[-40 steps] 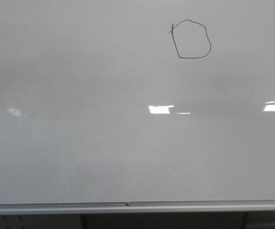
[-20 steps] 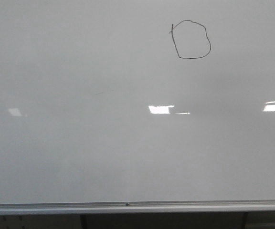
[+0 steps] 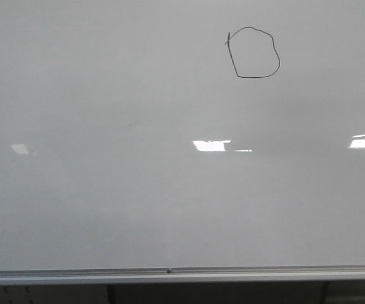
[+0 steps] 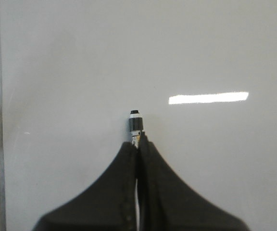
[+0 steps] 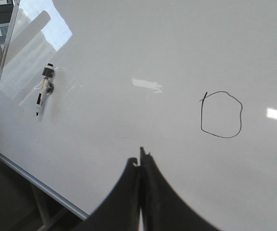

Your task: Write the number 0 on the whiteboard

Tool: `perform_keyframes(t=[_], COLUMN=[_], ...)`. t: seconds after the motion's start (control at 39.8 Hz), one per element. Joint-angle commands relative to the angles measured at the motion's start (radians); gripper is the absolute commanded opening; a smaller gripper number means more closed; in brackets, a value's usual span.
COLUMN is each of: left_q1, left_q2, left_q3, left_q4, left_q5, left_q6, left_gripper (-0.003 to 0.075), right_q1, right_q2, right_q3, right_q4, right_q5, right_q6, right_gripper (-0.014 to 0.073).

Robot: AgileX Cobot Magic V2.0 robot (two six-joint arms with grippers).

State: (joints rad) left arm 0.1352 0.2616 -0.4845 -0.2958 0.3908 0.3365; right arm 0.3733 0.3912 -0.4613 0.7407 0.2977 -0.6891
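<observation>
Left wrist view, nearest: left gripper (image 4: 137, 144) shut, black fingers (image 4: 117, 180) meeting with no gap, a marker resting on the whiteboard beyond them, only its capped or butt end showing; which end, not clear.
Right wrist view, nearest: right gripper (image 5: 140, 166) with fingers pressed together, no gap between them; whether anything thin sits between them, cannot tell.
Beyond the right gripper: the number 0 (image 5: 221, 115) on the whiteboard (image 5: 129, 53), up and to the right of the fingertips, apart from them.
Farther on the whiteboard: the marker (image 5: 44, 91) resting, held by no gripper, off toward the board's left edge, well apart from the number 0.
Front view, near edge: silver bottom rail (image 3: 170, 273) under the whiteboard (image 3: 106, 209).
Front view, far: the number 0 (image 3: 253, 52) high on the board, right of centre, well above the rail; closed loop, lopsided, short crossing tick at upper left. No arm in this view.
Step in hand, as a judgement: figure looks finished; retreat phase.
Doing it well: draw both arms straight back off the board, keep the fingertips clear of the loop to avoid smearing.
</observation>
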Motion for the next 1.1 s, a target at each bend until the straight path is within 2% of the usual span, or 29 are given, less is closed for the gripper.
perform_keyframes(t=[0.0, 0.58, 0.65, 0.83, 0.93, 1.08], left_q1=[-0.006, -0.006, -0.011, -0.111, -0.148, -0.15], left_q2=[0.002, -0.001, -0.025, -0.119, -0.199, -0.286], left_q3=[-0.027, -0.002, 0.034, 0.174, 0.266, 0.397], left_q4=[-0.02, -0.033, 0.002, 0.222, 0.232, 0.259], left_q5=[-0.077, -0.11, -0.138, -0.211, -0.233, -0.272], left_q6=[0.002, -0.008, -0.067, -0.288, -0.298, -0.359], left_gripper=[-0.002, -0.002, -0.002, -0.002, -0.002, -0.002], right_q1=[-0.005, -0.005, -0.005, -0.005, -0.005, -0.005], right_q2=[0.004, 0.004, 0.004, 0.004, 0.004, 0.004], right_q3=[-0.026, -0.026, -0.026, -0.026, -0.026, -0.026], right_q4=[0.019, 0.019, 0.019, 0.019, 0.019, 0.019], right_q5=[-0.069, -0.069, -0.069, -0.069, -0.069, -0.069], right_q6=[0.001, 0.001, 0.001, 0.001, 0.001, 0.001], right_gripper=[-0.0069, -0.0069, -0.0069, -0.0069, -0.0069, -0.0069])
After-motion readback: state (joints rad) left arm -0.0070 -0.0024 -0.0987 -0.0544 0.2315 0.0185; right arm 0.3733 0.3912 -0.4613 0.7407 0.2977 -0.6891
